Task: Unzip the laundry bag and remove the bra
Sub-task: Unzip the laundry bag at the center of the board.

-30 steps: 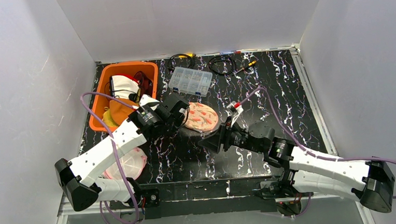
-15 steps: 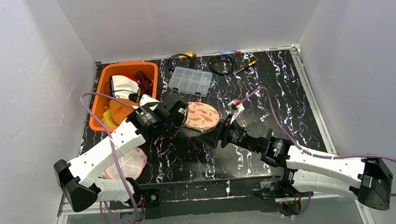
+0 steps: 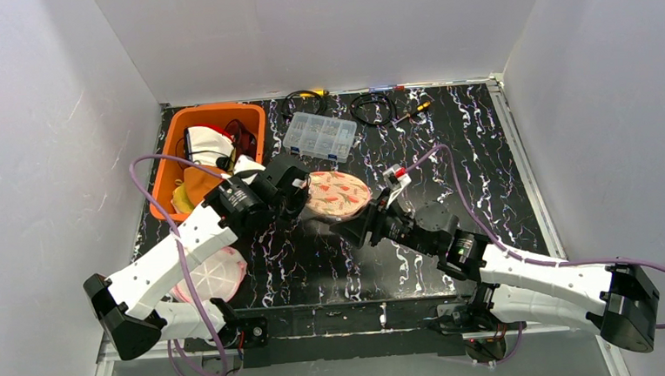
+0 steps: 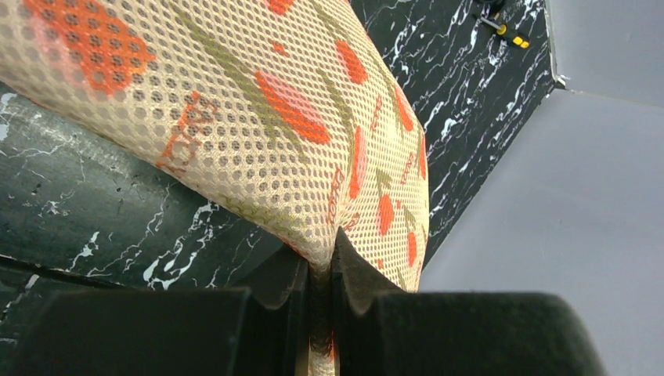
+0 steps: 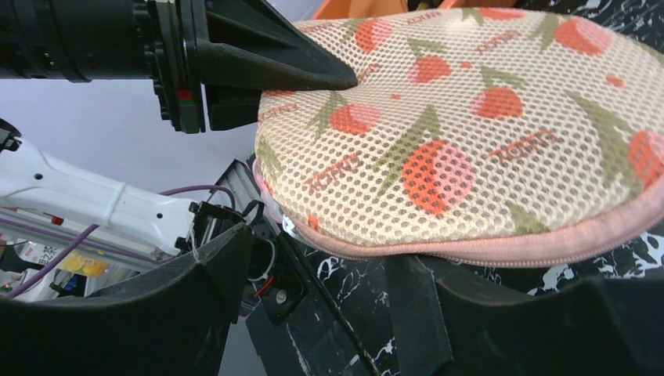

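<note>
The laundry bag (image 3: 340,194) is a round beige mesh pouch printed with red fruit, edged by a pink zip (image 5: 517,249). My left gripper (image 3: 303,198) is shut on the mesh at its left rim (image 4: 321,262) and holds that side tilted up off the table. In the right wrist view one of the left gripper's fingers (image 5: 274,66) rests on the top of the bag (image 5: 470,133). My right gripper (image 3: 342,228) is open just in front of the bag, its jaws (image 5: 337,290) below the zip's edge with nothing between them. The bra is hidden.
An orange bin (image 3: 219,108) full of clothes stands at the back left. A clear compartment box (image 3: 320,136), coiled cables (image 3: 372,107) and a screwdriver (image 3: 413,111) lie along the back. A pale pink-and-white round item (image 3: 212,274) lies under the left arm.
The left gripper has raised the bag a little and carried it slightly away. The right gripper has moved toward the back, closer under the bag's near edge.
</note>
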{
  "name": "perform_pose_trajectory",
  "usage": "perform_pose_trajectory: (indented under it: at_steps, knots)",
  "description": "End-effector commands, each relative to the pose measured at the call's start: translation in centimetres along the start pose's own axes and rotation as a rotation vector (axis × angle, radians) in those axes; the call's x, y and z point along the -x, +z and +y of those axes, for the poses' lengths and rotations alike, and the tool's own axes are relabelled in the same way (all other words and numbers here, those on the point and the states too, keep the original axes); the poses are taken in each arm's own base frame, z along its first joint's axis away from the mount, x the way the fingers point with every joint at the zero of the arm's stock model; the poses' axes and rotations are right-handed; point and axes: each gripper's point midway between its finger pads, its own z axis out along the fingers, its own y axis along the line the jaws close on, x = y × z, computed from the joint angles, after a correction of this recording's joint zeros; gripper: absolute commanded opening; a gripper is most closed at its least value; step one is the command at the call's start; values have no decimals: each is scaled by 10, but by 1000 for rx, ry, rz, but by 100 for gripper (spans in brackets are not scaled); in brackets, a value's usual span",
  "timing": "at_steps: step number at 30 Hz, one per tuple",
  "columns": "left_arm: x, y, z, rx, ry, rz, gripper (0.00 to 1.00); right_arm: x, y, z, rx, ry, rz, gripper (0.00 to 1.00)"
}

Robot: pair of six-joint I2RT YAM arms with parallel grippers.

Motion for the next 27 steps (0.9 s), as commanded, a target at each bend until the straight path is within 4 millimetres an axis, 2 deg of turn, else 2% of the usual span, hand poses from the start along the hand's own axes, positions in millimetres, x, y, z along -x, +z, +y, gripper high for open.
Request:
perform_pose_trajectory:
  at_steps: [1, 6, 15, 27]
  knots:
    - [-1, -19, -17, -55, 4, 72, 0, 35, -2, 32, 116, -52, -114, 70]
    - [-5, -18, -18, -39, 1, 121, 0, 40, 1, 33, 104, -67, -124, 68]
    - [3, -16, -10, -28, -13, 82, 0, 47, -3, 34, 117, -52, -172, 57]
    - [7, -14, -4, -7, -27, 53, 0, 49, -6, 40, 147, -40, -183, 49]
